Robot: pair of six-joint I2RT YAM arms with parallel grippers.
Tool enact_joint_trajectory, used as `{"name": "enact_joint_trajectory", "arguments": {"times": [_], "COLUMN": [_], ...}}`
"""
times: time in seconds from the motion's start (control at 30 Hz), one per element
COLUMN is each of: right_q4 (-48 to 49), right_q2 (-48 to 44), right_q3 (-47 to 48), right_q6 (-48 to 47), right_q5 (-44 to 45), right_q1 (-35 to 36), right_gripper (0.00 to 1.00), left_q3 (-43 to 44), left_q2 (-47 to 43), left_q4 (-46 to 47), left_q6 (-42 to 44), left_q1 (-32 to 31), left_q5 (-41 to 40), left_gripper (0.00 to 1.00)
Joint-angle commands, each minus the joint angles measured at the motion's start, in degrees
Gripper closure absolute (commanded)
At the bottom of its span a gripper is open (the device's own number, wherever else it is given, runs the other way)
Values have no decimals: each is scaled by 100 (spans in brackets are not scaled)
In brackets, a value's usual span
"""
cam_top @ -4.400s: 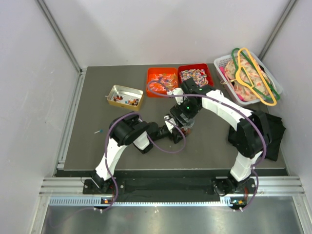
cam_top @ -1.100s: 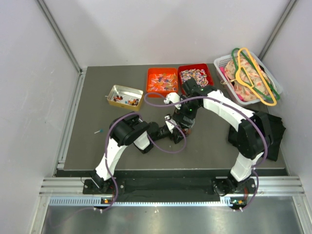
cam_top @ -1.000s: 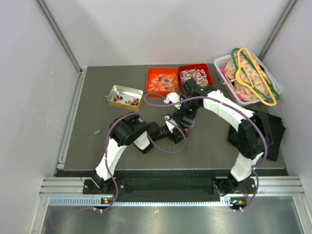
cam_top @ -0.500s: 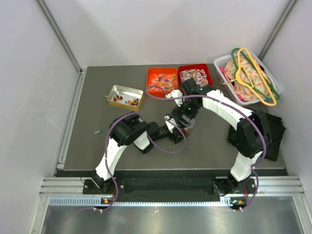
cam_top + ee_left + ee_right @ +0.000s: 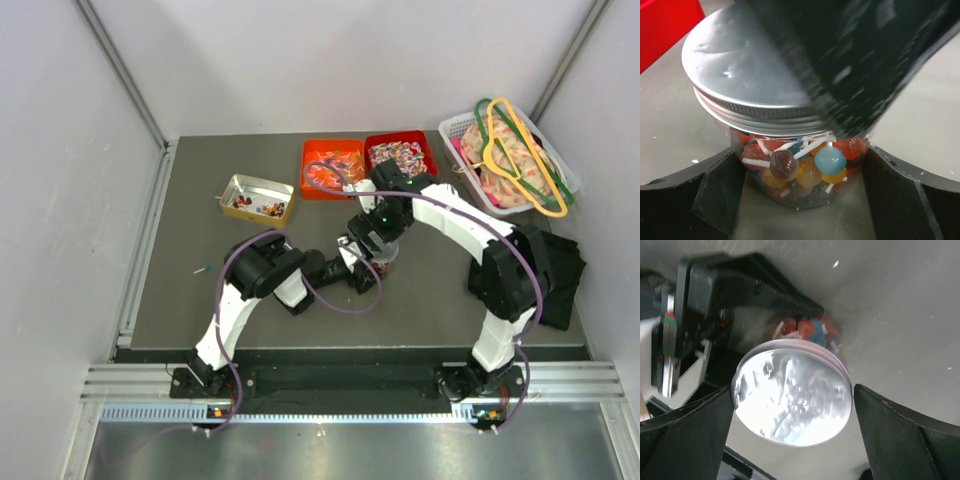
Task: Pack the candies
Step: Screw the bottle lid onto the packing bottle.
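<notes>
A clear jar (image 5: 800,175) of round lollipops with white sticks stands mid-table, capped by a silver lid (image 5: 750,65). In the top view the jar (image 5: 387,264) is mostly hidden under the arms. My left gripper (image 5: 802,172) is shut on the jar's lower body, one finger on each side. My right gripper (image 5: 792,390) reaches down over the lid (image 5: 790,400); its left finger touches the rim and a thin gap shows at the right finger. The candies (image 5: 400,154), small wrapped sweets, fill a red bin at the back.
An orange bin (image 5: 332,165) of orange pieces stands left of the red bin. A metal tin (image 5: 258,198) with small items is further left. A white basket (image 5: 450,133) with hangers and cloth stands back right. Black fabric (image 5: 560,285) lies at the right edge.
My right wrist has turned over the lid: its cable loop swung back toward the orange bin. The jar and left gripper have stayed put.
</notes>
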Motion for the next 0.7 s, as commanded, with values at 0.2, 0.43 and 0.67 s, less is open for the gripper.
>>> {"name": "enact_joint_trajectory", "arguments": {"times": [0.2,0.43,0.67], "right_q4": [1000,1132,1221], "right_q2": [433,503,521], "right_q3": [414,449,642], "right_q6": [640,649,623], "right_q5": [771,1210,1659], "right_q1": [130,121,121], "right_gripper": [1,1,1], "left_q3": [-123,-123,-123], "left_q2": [236,236,236], "left_q4": [4,4,4], "left_q6": [31,40,40], "left_q1": [-62,-62,-62], "left_q5": [126,117,117], "left_gripper": [39,39,40]}}
